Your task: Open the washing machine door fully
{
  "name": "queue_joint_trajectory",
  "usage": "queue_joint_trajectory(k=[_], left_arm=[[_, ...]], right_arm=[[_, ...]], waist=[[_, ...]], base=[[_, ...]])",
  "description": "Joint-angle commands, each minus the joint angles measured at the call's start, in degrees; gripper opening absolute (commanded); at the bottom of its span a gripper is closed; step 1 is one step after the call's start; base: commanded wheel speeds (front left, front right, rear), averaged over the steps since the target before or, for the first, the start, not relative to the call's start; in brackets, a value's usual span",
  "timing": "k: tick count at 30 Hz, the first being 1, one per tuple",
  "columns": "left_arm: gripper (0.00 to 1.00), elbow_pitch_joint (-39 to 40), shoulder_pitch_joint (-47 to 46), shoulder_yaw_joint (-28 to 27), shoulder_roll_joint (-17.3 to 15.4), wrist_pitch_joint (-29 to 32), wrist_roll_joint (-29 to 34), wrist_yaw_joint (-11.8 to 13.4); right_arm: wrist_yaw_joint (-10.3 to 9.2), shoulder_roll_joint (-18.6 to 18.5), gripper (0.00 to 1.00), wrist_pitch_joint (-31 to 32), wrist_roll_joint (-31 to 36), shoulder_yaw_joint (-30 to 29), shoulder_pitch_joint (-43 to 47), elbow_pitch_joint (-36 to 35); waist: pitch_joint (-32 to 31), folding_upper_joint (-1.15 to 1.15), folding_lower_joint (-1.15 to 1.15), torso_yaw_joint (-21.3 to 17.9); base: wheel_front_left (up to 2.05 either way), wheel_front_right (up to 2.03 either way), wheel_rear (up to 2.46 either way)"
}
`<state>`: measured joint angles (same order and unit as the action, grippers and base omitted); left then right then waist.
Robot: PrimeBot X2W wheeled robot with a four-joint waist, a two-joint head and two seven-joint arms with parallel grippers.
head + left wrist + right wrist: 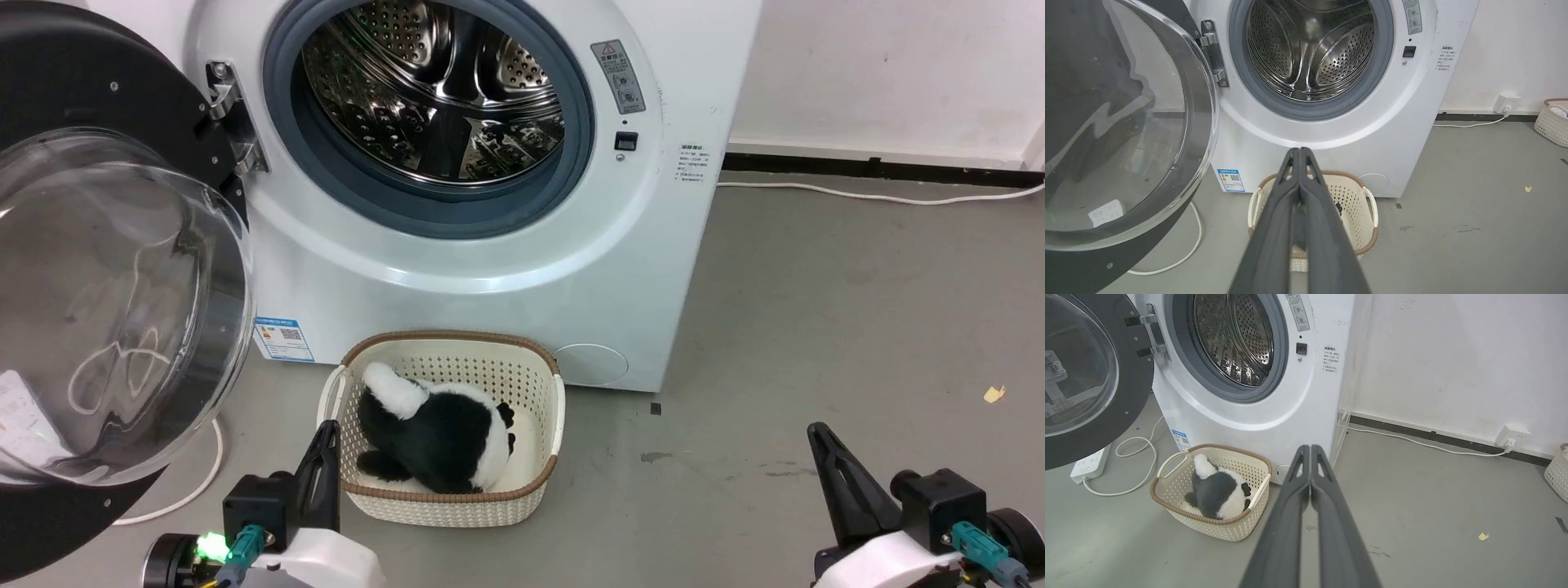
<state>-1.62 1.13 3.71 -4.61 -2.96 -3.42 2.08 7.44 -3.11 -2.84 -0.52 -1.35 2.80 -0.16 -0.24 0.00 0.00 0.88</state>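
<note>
We judge the task nearly done: the washing machine door (98,82) stands wide at nine o'clock; our left pincer (328,433) and right pincer (819,433) are clenched, empty.

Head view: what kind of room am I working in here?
Most likely a laundry corner, maybe a test space: a front-loading washing machine with its door swung open, a basket holding a plush toy on the bare grey floor, and a cable along the white wall.
</note>
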Motion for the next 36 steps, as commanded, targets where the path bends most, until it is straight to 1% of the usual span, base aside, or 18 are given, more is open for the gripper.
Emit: queue_joint_trajectory(k=[1, 23, 36], left_arm=[[0.0, 0.4, -0.7, -0.6, 0.2, 0.5, 0.7, -0.4], [0.0, 1.6, -1.1, -3.6, 1.7, 2.9, 3.4, -2.0], [0.0, 1.6, -1.1, -3.7, 1.7, 3.0, 3.4, -2.1]], right_arm=[[0.04, 0.2, 0.0, 0.3, 0.3, 0.2, -1.3, 0.1], [0.05, 0.2, 0.0, 2.8, 0.5, 1.3, -2.8, 0.2], [0.05, 0.2, 0.0, 2.8, 0.5, 1.3, -2.8, 0.2]], waist=[[0.0, 0.0, 0.0, -0.1], [0.2, 0.0, 0.0, -0.9], [0.2, 0.0, 0.0, -0.9]], base=[[0.0, 0.0, 0.0], [0.0, 0.0, 0.0], [0.0, 0.0, 0.0]])
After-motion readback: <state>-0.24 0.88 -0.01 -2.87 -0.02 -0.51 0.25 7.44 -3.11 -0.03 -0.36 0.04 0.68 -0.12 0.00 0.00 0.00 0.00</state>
